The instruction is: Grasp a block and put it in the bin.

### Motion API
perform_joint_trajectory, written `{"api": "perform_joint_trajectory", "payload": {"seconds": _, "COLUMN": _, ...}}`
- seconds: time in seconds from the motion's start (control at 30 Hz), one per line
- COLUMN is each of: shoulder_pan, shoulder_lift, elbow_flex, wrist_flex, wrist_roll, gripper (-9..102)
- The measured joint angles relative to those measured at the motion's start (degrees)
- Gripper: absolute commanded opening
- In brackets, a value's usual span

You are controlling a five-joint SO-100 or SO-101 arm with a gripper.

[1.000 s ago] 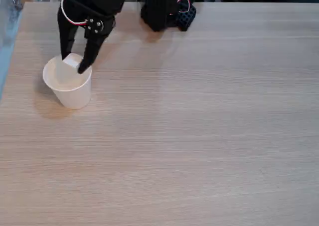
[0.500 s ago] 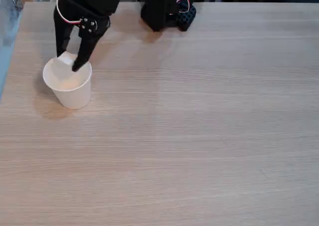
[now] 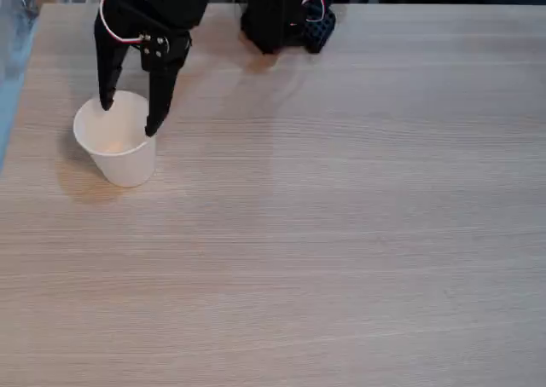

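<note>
The bin, a white paper cup (image 3: 128,167), stands upright near the table's left edge in the fixed view. My black gripper (image 3: 129,118) hangs over its mouth, open, with one fingertip at the cup's far left rim and the other at its right rim. Nothing is between the fingers. Inside the cup a faint pale tan patch shows low on the inner wall; I cannot make out the block as a distinct shape there.
The arm's black base (image 3: 277,16) with red and white wires sits at the table's far edge. The light wooden table (image 3: 341,233) stretches wide to the right and toward the front. Its left edge runs close beside the cup.
The fingers held a small white cube over the cup before. They have now spread apart, and the cube is gone from between them.
</note>
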Motion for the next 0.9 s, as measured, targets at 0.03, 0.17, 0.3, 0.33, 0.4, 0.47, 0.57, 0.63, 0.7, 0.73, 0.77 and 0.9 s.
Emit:
{"api": "perform_joint_trajectory", "payload": {"seconds": 0.03, "shoulder_pan": 0.0, "shoulder_lift": 0.0, "elbow_flex": 0.0, "wrist_flex": 0.0, "wrist_roll": 0.1, "gripper": 34}}
{"api": "perform_joint_trajectory", "payload": {"seconds": 0.17, "shoulder_pan": 0.0, "shoulder_lift": 0.0, "elbow_flex": 0.2, "wrist_flex": -0.7, "wrist_roll": 0.2, "gripper": 33}}
{"api": "perform_joint_trajectory", "payload": {"seconds": 0.3, "shoulder_pan": -0.1, "shoulder_lift": 0.4, "elbow_flex": 0.2, "wrist_flex": -1.2, "wrist_roll": 0.5, "gripper": 25}}
{"api": "perform_joint_trajectory", "payload": {"seconds": 0.33, "shoulder_pan": -0.3, "shoulder_lift": 0.6, "elbow_flex": 0.2, "wrist_flex": -1.2, "wrist_roll": 0.7, "gripper": 22}}
{"api": "perform_joint_trajectory", "payload": {"seconds": 0.4, "shoulder_pan": -1.1, "shoulder_lift": 1.1, "elbow_flex": 0.2, "wrist_flex": -1.2, "wrist_roll": 1.3, "gripper": 17}}
{"api": "perform_joint_trajectory", "payload": {"seconds": 0.47, "shoulder_pan": -1.8, "shoulder_lift": 2.1, "elbow_flex": 0.2, "wrist_flex": -1.2, "wrist_roll": 2.5, "gripper": 10}}
{"api": "perform_joint_trajectory", "payload": {"seconds": 0.57, "shoulder_pan": -3.9, "shoulder_lift": 4.3, "elbow_flex": 0.3, "wrist_flex": -1.2, "wrist_roll": 5.4, "gripper": 6}}
{"api": "perform_joint_trajectory", "payload": {"seconds": 0.63, "shoulder_pan": -5.8, "shoulder_lift": 6.4, "elbow_flex": 1.2, "wrist_flex": -1.2, "wrist_roll": 7.2, "gripper": 5}}
{"api": "perform_joint_trajectory", "payload": {"seconds": 0.7, "shoulder_pan": -7.6, "shoulder_lift": 9.1, "elbow_flex": 2.6, "wrist_flex": -0.8, "wrist_roll": 8.1, "gripper": 4}}
{"api": "perform_joint_trajectory", "payload": {"seconds": 0.73, "shoulder_pan": -8.5, "shoulder_lift": 10.5, "elbow_flex": 3.5, "wrist_flex": -0.6, "wrist_roll": 8.4, "gripper": 3}}
{"api": "perform_joint_trajectory", "payload": {"seconds": 0.77, "shoulder_pan": -9.4, "shoulder_lift": 12.2, "elbow_flex": 4.5, "wrist_flex": -0.5, "wrist_roll": 8.6, "gripper": 1}}
{"api": "perform_joint_trajectory", "payload": {"seconds": 0.9, "shoulder_pan": -14.6, "shoulder_lift": 20.0, "elbow_flex": 10.1, "wrist_flex": -0.1, "wrist_roll": 9.1, "gripper": 0}}
